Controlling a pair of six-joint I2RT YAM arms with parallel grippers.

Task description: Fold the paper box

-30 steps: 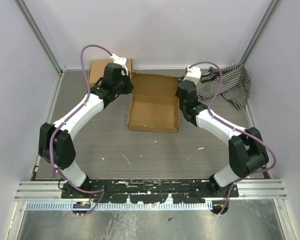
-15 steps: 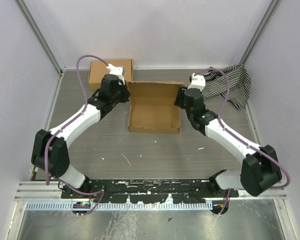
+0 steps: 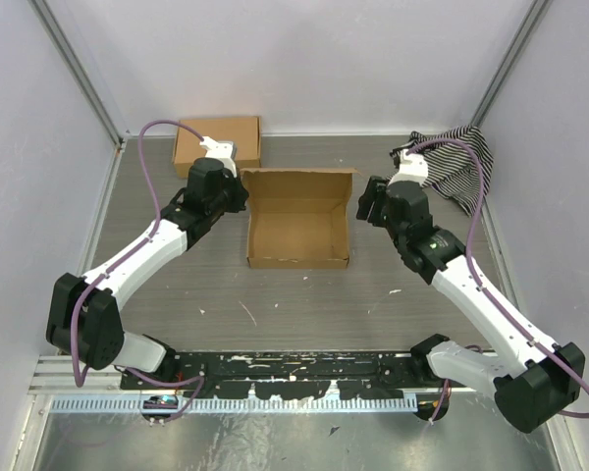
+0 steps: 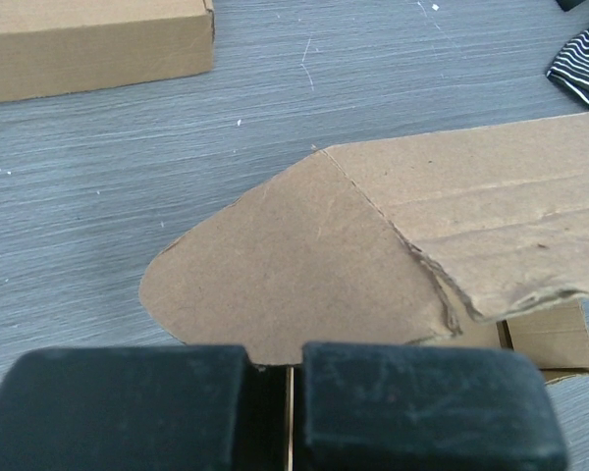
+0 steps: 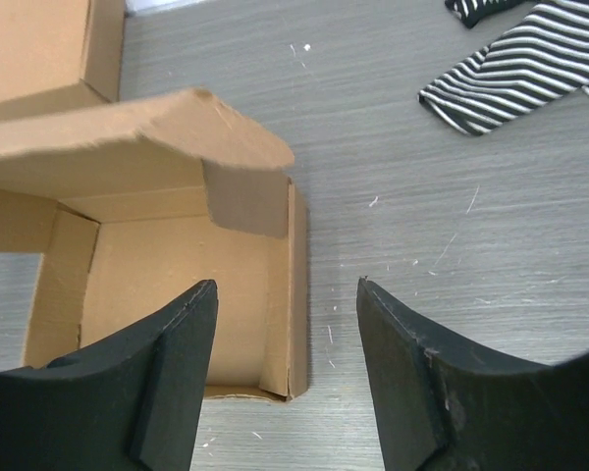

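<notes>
Brown cardboard paper box [image 3: 299, 224] sits open mid-surface [image 3: 304, 294], rear panel raised. Left tool [image 3: 238, 188] is at its far-left corner, right tool [image 3: 365, 204] just off its right wall. Left wrist: tool clenched on the rounded side flap [image 4: 294, 265]. Right wrist: tool released, fingers [image 5: 177, 373] spread over the right wall, nothing held.
</notes>
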